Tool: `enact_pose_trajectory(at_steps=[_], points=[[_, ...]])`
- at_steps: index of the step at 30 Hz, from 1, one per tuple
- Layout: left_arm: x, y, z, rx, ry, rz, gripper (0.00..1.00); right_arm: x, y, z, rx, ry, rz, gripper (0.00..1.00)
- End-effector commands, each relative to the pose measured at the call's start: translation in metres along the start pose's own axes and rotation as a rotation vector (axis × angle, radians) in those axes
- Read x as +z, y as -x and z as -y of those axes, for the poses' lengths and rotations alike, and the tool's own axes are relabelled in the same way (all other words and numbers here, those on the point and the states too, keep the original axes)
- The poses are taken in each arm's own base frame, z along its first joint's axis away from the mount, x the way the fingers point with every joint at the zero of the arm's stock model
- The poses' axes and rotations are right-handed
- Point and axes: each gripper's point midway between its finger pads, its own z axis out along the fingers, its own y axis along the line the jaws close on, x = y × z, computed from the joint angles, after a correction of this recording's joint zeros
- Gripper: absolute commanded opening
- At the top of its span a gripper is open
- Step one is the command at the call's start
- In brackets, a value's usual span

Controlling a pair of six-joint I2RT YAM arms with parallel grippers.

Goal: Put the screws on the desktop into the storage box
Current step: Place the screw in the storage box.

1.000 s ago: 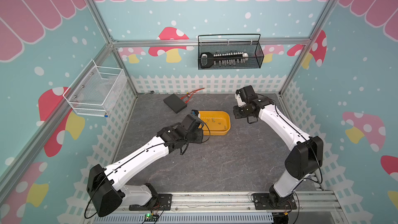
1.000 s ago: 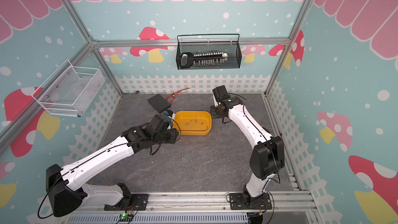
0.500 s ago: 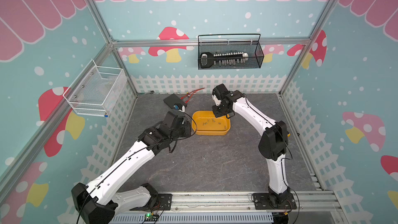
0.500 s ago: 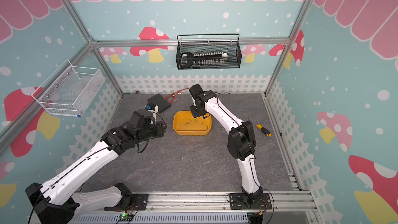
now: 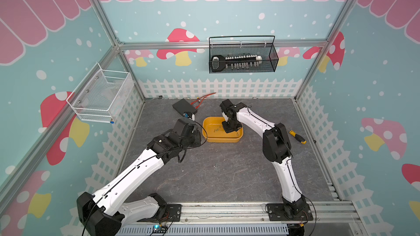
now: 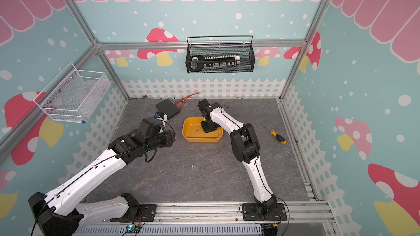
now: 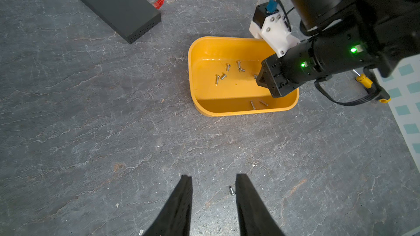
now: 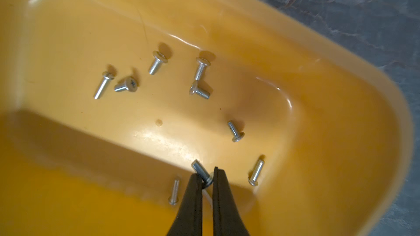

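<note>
Drop-off step, judging by the layout.

Top views: right claw [image 5: 230, 129] is hanging inside the storage box [image 5: 222, 141], which is sitting on the counter [image 5: 227, 189]. Whether it is gripping anything is too small to tell here. Loose screw [image 5: 215, 165] is lying on bare counter, well apart from the box, toward the robot's base, so the task is not finishing yet.

Left wrist view: left claw [image 7: 212, 178] is hovering above the counter, jaws spread partway, holding and touching nothing. The loose screw is showing between its fingers, on the counter beneath. Several screws [image 7: 227, 71] are resting on the box floor ahead.

Right wrist view: right claw is pressing almost together on a pinched screw [image 8: 201, 170], gripping near the head, threaded end poking out, above the box floor. Next move is calling for parting the jaws to let it fall, then lifting clear. Left claw is needing to descend onto the loose screw, which is tiny and probably prone to skidding.
</note>
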Motion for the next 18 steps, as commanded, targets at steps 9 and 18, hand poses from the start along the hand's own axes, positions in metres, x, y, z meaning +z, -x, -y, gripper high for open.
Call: enact_pose_trajectory(at_steps=[9,18], points=[[0.002,-0.007,-0.002,0.01,-0.003,-0.023,0.36,0.011,0.0,0.004,-0.008,-0.023,-0.009,0.17],[0.007,-0.026,0.008,0.015,-0.065,-0.091,0.37,-0.034,0.02,0.009,0.006,-0.03,0.083,0.36]])
